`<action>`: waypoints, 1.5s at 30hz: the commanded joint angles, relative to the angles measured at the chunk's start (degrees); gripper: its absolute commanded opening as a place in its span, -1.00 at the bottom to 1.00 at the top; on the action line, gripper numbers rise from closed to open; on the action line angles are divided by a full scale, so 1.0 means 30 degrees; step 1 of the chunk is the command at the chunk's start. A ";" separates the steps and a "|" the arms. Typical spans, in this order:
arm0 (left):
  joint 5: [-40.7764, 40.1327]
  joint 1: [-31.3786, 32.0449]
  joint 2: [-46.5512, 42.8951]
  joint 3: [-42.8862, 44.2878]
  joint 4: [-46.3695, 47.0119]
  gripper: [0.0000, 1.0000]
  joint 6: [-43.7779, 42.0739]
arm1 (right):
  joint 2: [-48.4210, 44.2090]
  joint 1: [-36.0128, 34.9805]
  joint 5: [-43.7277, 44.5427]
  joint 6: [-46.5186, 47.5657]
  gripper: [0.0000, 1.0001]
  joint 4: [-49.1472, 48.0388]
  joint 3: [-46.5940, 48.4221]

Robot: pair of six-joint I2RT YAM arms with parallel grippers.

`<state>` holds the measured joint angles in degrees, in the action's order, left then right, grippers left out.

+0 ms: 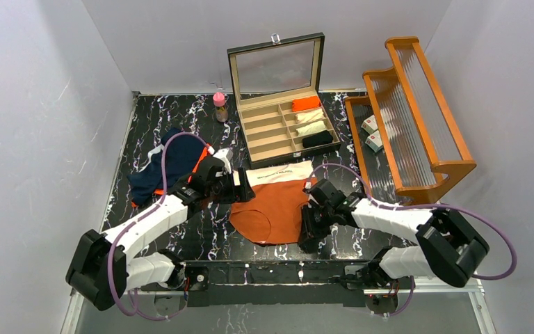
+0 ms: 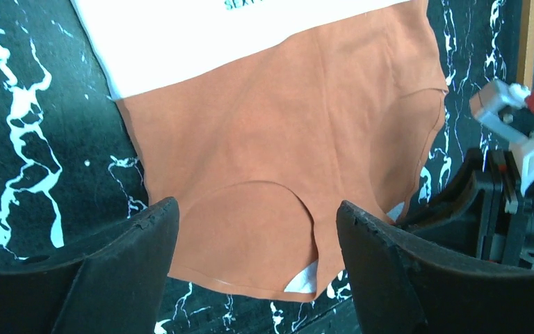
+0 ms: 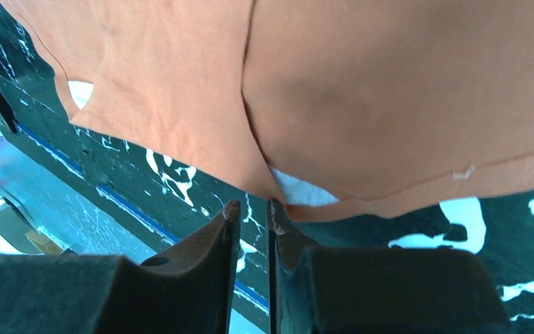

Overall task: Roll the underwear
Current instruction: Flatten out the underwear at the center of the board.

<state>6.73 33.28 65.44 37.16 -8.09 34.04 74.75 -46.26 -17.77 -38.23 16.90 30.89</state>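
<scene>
While the rust underwear (image 1: 278, 209) lies flat before the box (image 1: 281, 122), the right gripper (image 3: 254, 216) is nearly clenched on nothing at its edge — left gripper (image 1: 242, 186) spread wide — so it may bunch, not roll.

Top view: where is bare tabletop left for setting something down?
Free: far-left corner between bottle and navy underwear; patch between box, rack and right gripper; near edge left of the orange underwear. Crowded: centre, where left gripper and right gripper flank it.
</scene>
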 commanded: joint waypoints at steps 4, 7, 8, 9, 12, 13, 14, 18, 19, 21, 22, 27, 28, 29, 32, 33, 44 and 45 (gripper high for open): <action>-0.1253 -0.0019 0.2324 0.2150 -0.0153 0.62 -0.1288 | -0.1410 -0.0177 0.0531 -0.1157 -0.44 0.1783 -0.1236; -0.1497 -0.0018 0.3649 0.3080 -0.0004 0.61 -0.2234 | -0.1741 -0.0254 0.0518 -0.1355 -0.45 0.2035 -0.1081; -0.1684 -0.0018 0.4129 0.3540 -0.0137 0.60 -0.2596 | -0.1977 -0.0279 0.0513 -0.1365 -0.45 0.2119 -0.0887; -0.1838 -0.0018 0.4636 0.4034 -0.0273 0.59 -0.2936 | -0.2274 -0.0291 0.0511 -0.1345 -0.45 0.2209 -0.0587; -0.1979 -0.0056 0.6240 0.5378 -0.0415 0.54 -0.3592 | -0.3195 -0.0303 0.0914 -0.1279 -0.43 0.2463 0.0588; -0.1980 -0.0082 0.6796 0.5871 -0.0513 0.52 -0.3650 | -0.3418 -0.0303 0.1120 -0.1245 -0.42 0.2456 0.1063; -0.1980 -0.0111 0.7354 0.6253 -0.0572 0.50 -0.3670 | -0.3565 -0.0311 0.1311 -0.1203 -0.42 0.2365 0.1549; -0.1869 -0.0241 0.9201 0.7154 -0.0385 0.44 -0.3414 | -0.3094 -0.0309 0.1594 -0.1301 -0.40 0.0842 0.2462; -0.1866 -0.0277 0.9568 0.7246 -0.0290 0.43 -0.3384 | -0.2613 -0.0306 0.1442 -0.1333 -0.40 0.0224 0.2613; -0.1966 -0.0339 1.0117 0.7273 -0.0076 0.40 -0.3430 | -0.1517 -0.0304 0.1444 -0.1397 -0.40 -0.0785 0.2908; -0.1979 -0.0385 1.0374 0.7246 0.0000 0.39 -0.3499 | -0.0907 -0.0305 0.1588 -0.1406 -0.40 -0.1087 0.3126; -0.3536 -0.0575 1.0684 0.5699 0.1558 0.36 -0.3393 | 0.1471 -0.0312 0.1783 -0.0848 -0.39 -0.2510 0.3350; -0.3730 -0.0633 1.0630 0.5336 0.1928 0.36 -0.3370 | 0.1904 -0.0312 0.1882 -0.0771 -0.39 -0.2329 0.3296; -0.3898 -0.0680 1.0601 0.5102 0.2126 0.36 -0.3381 | 0.2276 -0.0325 0.1975 -0.0674 -0.39 -0.2149 0.3173; -0.4430 -0.0740 1.0541 0.5010 0.2146 0.36 -0.3754 | 0.2954 -0.0430 0.1912 -0.0666 -0.41 -0.1871 0.2058; -0.4599 -0.0762 1.0556 0.5074 0.2097 0.36 -0.3911 | 0.2987 -0.0501 0.1844 -0.0727 -0.41 -0.1852 0.1651; -0.3133 -0.0838 1.0092 0.5392 0.1190 0.38 -0.4639 | 0.1114 -0.1038 0.1693 -0.1465 -0.40 -0.1081 -0.0033; -0.2754 -0.0838 0.9763 0.5328 0.1168 0.39 -0.4620 | 0.0927 -0.1041 0.1730 -0.1381 -0.38 -0.0903 0.0256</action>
<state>-3.94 31.22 97.79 53.98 -1.55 20.93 78.71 -48.85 -14.19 -43.33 6.99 31.97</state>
